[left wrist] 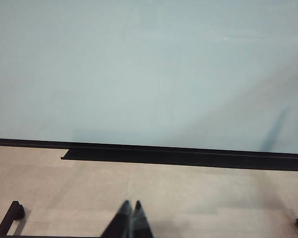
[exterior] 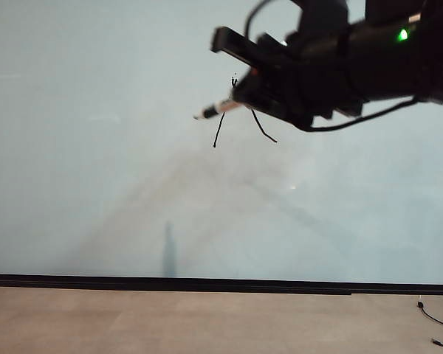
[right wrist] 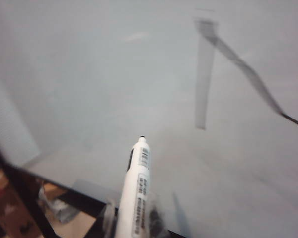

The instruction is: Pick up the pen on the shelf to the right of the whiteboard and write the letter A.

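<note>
The pen (exterior: 213,111), white-barrelled with a dark tip, sticks out leftward from my right gripper (exterior: 242,97), which is shut on it high in front of the whiteboard (exterior: 96,147). In the right wrist view the pen (right wrist: 137,188) runs up between the fingers of the right gripper (right wrist: 134,220), its tip close to the board (right wrist: 89,74). Of the letter A (exterior: 240,127), two thin black slanted legs show on the board; its top shows just above the pen. My left gripper (left wrist: 131,207) is shut and holds nothing, low above the floor, facing the whiteboard (left wrist: 139,64).
A thin black edge (exterior: 207,283) runs along the board's bottom, with a tan floor strip (exterior: 207,321) below it. A black ledge (left wrist: 188,156) sits under the board. Black stand feet (left wrist: 12,213) and a cable (exterior: 435,320) lie on the floor.
</note>
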You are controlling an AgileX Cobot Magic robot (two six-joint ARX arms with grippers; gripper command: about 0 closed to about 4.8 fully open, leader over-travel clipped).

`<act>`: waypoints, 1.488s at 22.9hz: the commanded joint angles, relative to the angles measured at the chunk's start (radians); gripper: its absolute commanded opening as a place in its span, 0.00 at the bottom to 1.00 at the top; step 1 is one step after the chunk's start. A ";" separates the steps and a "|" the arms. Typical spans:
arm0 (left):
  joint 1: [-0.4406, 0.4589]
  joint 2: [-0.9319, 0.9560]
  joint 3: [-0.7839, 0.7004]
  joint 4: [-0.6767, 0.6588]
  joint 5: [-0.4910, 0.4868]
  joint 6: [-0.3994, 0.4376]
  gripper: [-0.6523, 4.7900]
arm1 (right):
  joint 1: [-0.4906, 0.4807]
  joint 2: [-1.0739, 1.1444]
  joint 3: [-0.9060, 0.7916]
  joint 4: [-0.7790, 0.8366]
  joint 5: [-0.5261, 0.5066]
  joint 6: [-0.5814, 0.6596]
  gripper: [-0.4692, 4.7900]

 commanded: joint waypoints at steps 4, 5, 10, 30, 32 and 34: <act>0.000 0.000 0.002 0.008 0.000 0.004 0.11 | 0.006 -0.024 0.116 -0.213 0.001 -0.299 0.08; 0.000 0.000 0.002 0.008 0.000 0.004 0.11 | 0.000 -0.024 0.142 -0.254 -0.002 -0.323 0.08; 0.000 0.000 0.002 0.008 0.001 0.004 0.11 | -0.052 -0.024 0.247 -0.375 -0.002 -0.372 0.08; 0.000 0.000 0.002 0.008 0.000 0.004 0.11 | -0.092 -0.049 0.260 -0.380 0.047 -0.396 0.08; 0.000 0.000 0.002 0.008 0.000 0.004 0.11 | -0.094 -0.048 0.260 -0.380 0.044 -0.393 0.08; 0.000 0.000 0.002 0.008 0.000 0.004 0.11 | -0.094 -0.048 0.260 -0.380 0.044 -0.393 0.08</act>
